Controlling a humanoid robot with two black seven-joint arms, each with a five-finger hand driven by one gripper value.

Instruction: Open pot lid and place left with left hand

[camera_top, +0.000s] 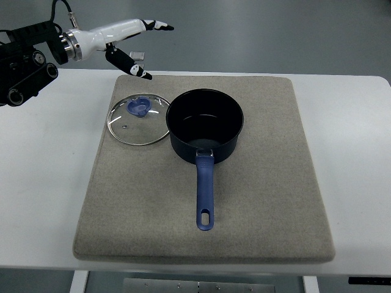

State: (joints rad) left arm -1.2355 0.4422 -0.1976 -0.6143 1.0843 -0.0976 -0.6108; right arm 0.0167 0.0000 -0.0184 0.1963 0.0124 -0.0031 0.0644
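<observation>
Mat [122, 232]: nearest the camera along its front edge, a grey-beige pad covering most of the white table [43, 183].
Left arm: enters from the upper left edge, black joints leading into a white forearm, held above the table's far edge.
Left hand [135, 46]: fingers spread loosely, gripping nothing; long fingers [160, 25] reach rightward, the thumb angles down toward the mat's far left corner. It sits well apart from the lid.
Glass lid [138, 119]: lies flat on the mat's left part, blue knob up, metal rim just beside the pot's left wall; whether they touch is unclear.
Pot [204, 125]: dark blue, uncovered, upright near the mat's centre, interior appearing empty.
Pot handle [205, 192]: blue, pointing toward the camera, hanging hole at its end.
</observation>
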